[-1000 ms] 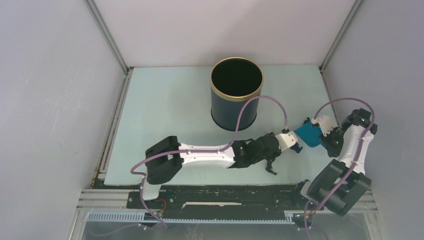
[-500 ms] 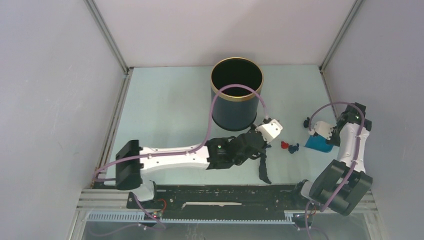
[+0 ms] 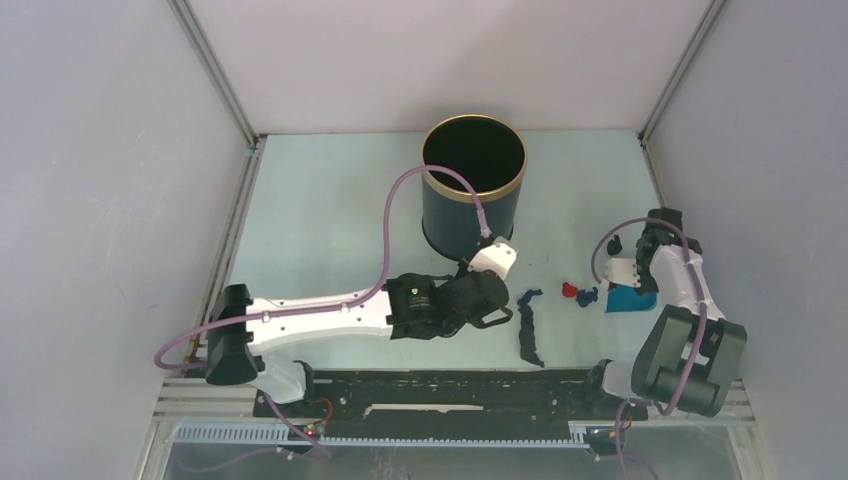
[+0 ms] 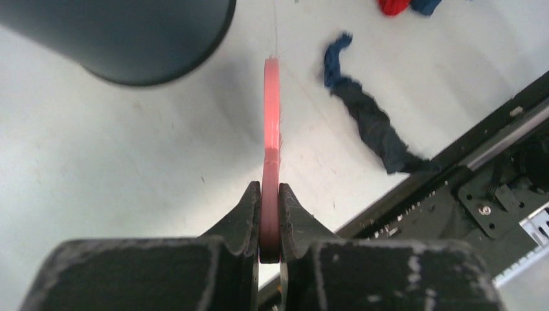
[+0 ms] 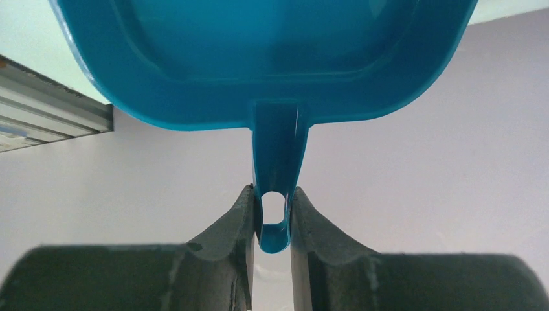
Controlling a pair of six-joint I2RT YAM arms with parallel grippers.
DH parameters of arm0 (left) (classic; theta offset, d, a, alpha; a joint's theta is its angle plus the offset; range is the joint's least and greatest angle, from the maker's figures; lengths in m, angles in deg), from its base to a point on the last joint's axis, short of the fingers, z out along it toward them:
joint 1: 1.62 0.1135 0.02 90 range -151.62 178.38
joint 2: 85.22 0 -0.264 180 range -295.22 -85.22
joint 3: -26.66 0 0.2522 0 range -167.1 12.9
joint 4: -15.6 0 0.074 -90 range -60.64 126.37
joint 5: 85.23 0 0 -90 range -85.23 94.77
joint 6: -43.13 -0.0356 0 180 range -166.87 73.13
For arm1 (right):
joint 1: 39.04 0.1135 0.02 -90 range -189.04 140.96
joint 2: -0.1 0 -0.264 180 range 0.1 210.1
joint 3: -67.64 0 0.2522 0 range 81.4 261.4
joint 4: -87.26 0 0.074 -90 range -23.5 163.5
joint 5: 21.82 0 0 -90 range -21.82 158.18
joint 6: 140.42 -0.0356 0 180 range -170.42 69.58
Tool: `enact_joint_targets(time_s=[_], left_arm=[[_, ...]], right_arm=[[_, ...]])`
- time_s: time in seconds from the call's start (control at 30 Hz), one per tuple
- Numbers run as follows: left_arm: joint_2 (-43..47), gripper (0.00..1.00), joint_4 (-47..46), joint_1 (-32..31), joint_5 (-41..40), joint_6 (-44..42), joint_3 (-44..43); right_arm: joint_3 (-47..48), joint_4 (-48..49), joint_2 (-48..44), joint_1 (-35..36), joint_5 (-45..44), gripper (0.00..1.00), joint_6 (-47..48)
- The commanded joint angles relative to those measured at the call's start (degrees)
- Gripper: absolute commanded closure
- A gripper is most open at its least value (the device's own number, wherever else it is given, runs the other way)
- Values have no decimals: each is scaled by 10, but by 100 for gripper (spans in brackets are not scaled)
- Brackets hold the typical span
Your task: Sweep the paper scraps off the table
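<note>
My left gripper point(image 4: 270, 201) is shut on the pink hand brush point(image 4: 271, 123), seen edge-on above the table point(image 4: 97, 162). In the top view it point(image 3: 492, 310) sits near the bin's foot, left of the scraps. A long dark blue-black paper strip point(image 3: 528, 332) lies just right of it, also in the left wrist view point(image 4: 369, 120). A red scrap point(image 3: 569, 290) and a blue scrap point(image 3: 587, 295) lie beside the blue dustpan point(image 3: 630, 299). A black scrap point(image 3: 613, 243) lies farther back. My right gripper point(image 5: 272, 217) is shut on the dustpan's handle point(image 5: 278, 142).
A dark round bin point(image 3: 472, 190) with a gold rim stands at the table's middle back; its wall shows in the left wrist view point(image 4: 129, 39). The black railed strip point(image 3: 450, 385) runs along the front. Grey walls close both sides, the right one near the dustpan.
My left arm has drawn back to the left with the brush, uncovering the dark strip and the red and blue scraps. My right arm has turned the dustpan at the right front.
</note>
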Motion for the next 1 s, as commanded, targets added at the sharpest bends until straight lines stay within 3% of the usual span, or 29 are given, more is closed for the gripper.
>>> enact_joint_targets(time_s=[0.0, 0.13, 0.47, 0.97], left_arm=[[47, 100, 52, -5, 21, 166, 37], [42, 100, 52, -4, 16, 242, 55], [-104, 100, -21, 14, 26, 300, -35], [-144, 100, -211, 58, 89, 399, 7]], right_arm=[[-1, 47, 31, 45, -57, 100, -12], [-1, 43, 58, 86, -69, 100, -43], [-2, -72, 75, 227, -68, 100, -151], [-29, -176, 70, 373, 9, 100, -297]])
